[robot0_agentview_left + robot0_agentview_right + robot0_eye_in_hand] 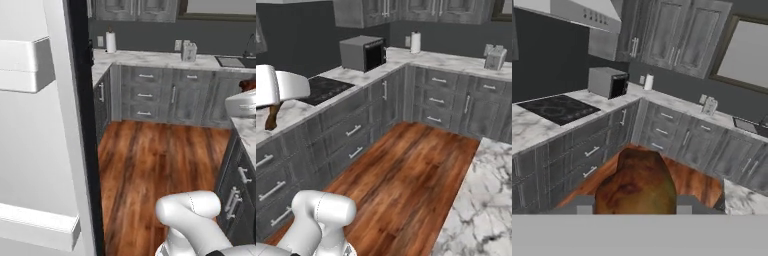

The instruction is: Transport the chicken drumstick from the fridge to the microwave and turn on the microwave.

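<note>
the chicken drumstick [637, 182] sits clamped between the end effector [634, 204] fingers, held up above the wood floor [687, 177]. beyond it the microwave [607, 82] stands on the marble table [542, 127], beside the black cooktop [557, 108].

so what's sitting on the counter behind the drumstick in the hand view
Past the chicken drumstick the grey microwave stands on the marble counter, with a black cooktop nearer. The drumstick covers part of the wood floor.

Tool [634, 207] raised high, its 2 fingers part-spread, gripping.
</note>
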